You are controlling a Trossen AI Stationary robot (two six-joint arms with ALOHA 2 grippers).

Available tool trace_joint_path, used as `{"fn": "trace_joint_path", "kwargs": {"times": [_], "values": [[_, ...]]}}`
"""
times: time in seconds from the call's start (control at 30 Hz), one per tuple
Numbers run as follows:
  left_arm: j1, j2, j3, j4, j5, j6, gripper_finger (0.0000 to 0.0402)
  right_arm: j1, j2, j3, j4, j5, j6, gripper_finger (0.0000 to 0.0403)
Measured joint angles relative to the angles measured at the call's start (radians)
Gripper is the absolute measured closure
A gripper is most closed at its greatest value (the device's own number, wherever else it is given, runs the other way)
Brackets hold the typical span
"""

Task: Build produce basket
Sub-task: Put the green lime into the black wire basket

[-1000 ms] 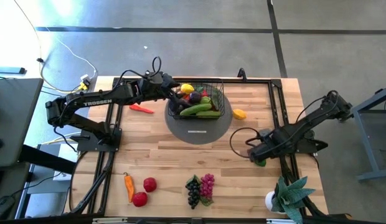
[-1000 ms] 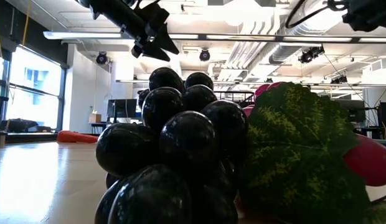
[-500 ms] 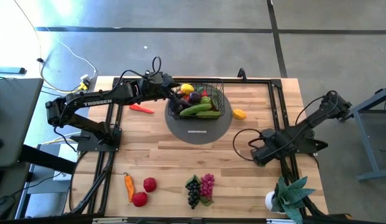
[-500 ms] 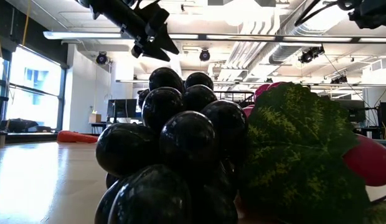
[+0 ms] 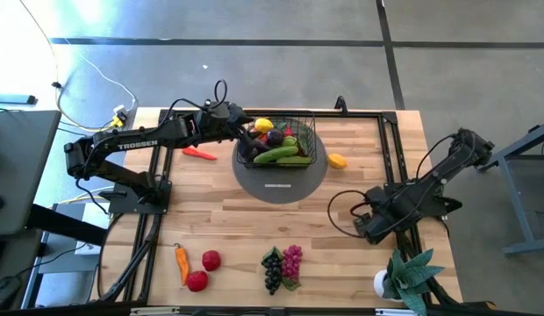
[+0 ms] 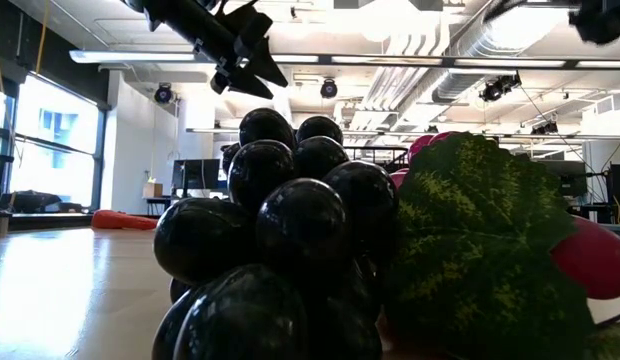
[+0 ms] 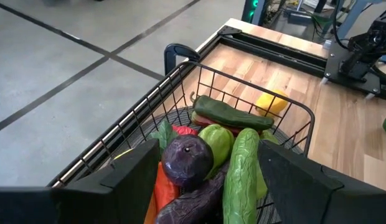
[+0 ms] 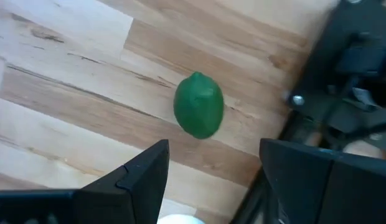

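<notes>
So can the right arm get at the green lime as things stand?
Probably yes. The right gripper hangs open above the lime, which lies alone on bare table, nothing between them. The arm's own base frame sits close beside it, which could crowd the approach.

You have a black wire-mesh basket (image 5: 307, 121) on a grey disc (image 5: 280, 180); in it are a yellow lemon (image 5: 264, 125), a green cucumber (image 7: 241, 171), a purple eggplant (image 7: 187, 157) and a green pepper (image 7: 229, 112). Your tabletop (image 5: 219, 219) is pale striped wood. A green lime (image 8: 198, 104) lies near its right edge.
</notes>
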Motion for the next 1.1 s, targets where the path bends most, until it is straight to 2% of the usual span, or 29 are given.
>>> {"fn": "trace_joint_path", "kwargs": {"times": [0.1,0.33,1.1], "values": [[-0.002,0.000,0.000,0.000,0.000,0.000,0.0142,-0.001,0.000,-0.080,0.107,-0.042,-0.029,0.0168],[-0.002,0.000,0.000,0.000,0.000,0.000,0.0142,-0.001,0.000,-0.214,0.314,-0.048,-0.028,0.0169],[-0.002,0.000,0.000,-0.002,0.000,-0.004,0.0142,-0.033,0.000,-0.477,0.593,-0.031,-0.033,0.0169]]}}
